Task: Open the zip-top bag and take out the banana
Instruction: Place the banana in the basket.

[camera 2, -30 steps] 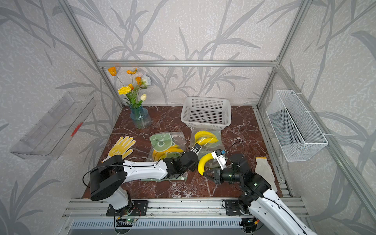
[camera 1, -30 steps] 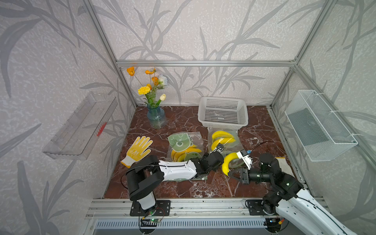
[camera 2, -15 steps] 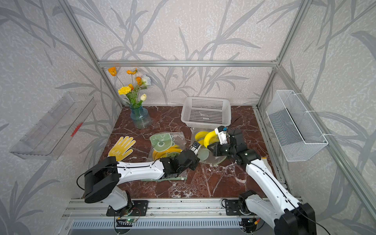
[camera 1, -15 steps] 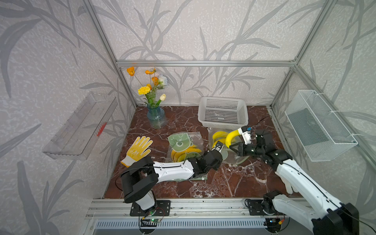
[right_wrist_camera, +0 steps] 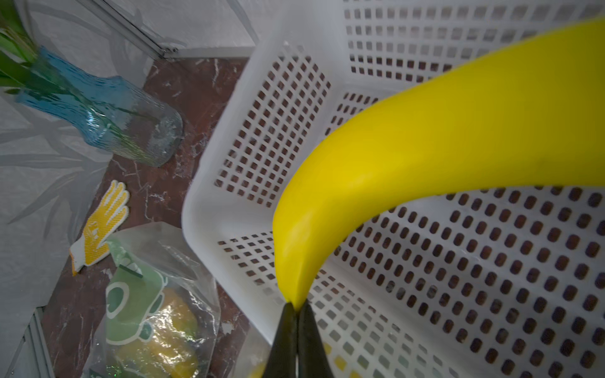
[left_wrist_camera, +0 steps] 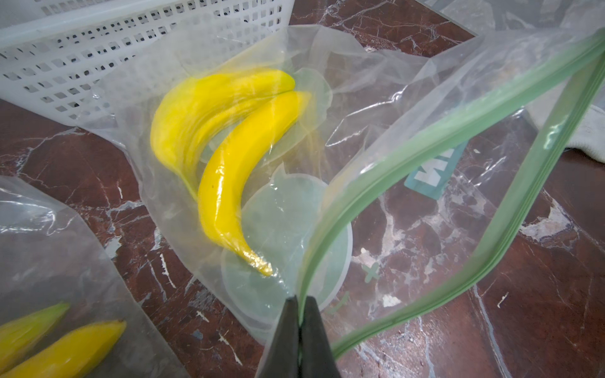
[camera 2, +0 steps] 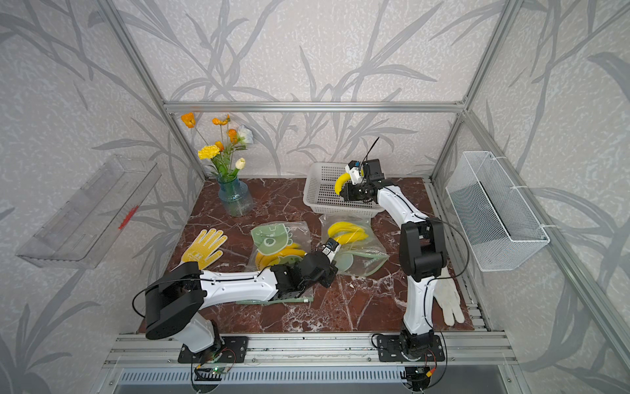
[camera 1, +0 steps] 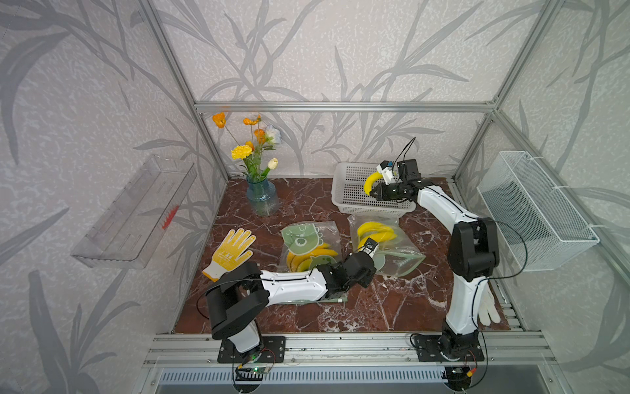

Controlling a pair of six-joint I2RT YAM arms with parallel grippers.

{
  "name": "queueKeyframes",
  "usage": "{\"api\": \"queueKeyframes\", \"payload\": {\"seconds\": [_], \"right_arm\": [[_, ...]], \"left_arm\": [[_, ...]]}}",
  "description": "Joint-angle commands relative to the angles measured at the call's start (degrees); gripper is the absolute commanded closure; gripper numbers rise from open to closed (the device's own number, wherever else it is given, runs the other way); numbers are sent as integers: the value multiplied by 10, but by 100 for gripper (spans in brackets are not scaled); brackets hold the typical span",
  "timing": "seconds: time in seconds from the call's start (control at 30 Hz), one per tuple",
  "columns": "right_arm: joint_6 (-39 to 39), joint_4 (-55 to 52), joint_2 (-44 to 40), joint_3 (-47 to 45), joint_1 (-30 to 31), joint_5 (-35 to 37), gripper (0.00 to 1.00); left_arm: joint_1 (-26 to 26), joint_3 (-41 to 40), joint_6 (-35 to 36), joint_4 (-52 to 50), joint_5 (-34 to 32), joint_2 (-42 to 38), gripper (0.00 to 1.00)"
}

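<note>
Lifted from the bag [left_wrist_camera: 360, 75] pinched by the left end effector [left_wrist_camera: 298, 314], the banana [right_wrist_camera: 425, 147] is clenched in the right end effector [right_wrist_camera: 297, 311]; lowering into the basket [right_wrist_camera: 203, 209] beneath is advised.

Left claw [left_wrist_camera: 301, 300] tight on zip-top bag [left_wrist_camera: 360, 98] rim, 2 bananas [left_wrist_camera: 235, 163] inside

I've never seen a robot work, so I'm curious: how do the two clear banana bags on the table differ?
The open bag has its green zip parted and its mouth gaping; the cartoon bag lies flat. The left fingers pinch the open bag's rim; nothing grips the cartoon bag. The cartoon bag shows a bold green face; the open bag's print looks pale. Both are clear plastic holding yellow bananas.
</note>
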Motion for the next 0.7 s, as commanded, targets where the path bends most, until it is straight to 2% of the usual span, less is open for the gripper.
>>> {"api": "queueKeyframes", "payload": {"seconds": [0.0, 0.3, 0.4, 0.47, 0.53, 0.67], "right_arm": [[-14, -50, 22, 34, -6, 38, 100], [11, -47, 46, 26, -34, 46, 99], [15, -44, 47, 25, -39, 43, 89], [16, -42, 40, 24, -41, 43, 74], [16, -29, 19, 11, -41, 44, 64], [25, 19, -66, -51, -42, 46, 54]], "left_arm": [[3, 19, -2, 4, 0, 6, 100], [8, 19, -4, -1, -1, 8, 100], [11, 22, -5, -5, 0, 10, 100], [13, 24, -5, -6, 1, 11, 100], [12, 24, -6, -5, 1, 10, 100], [13, 25, -7, -5, 4, 12, 100]]}}
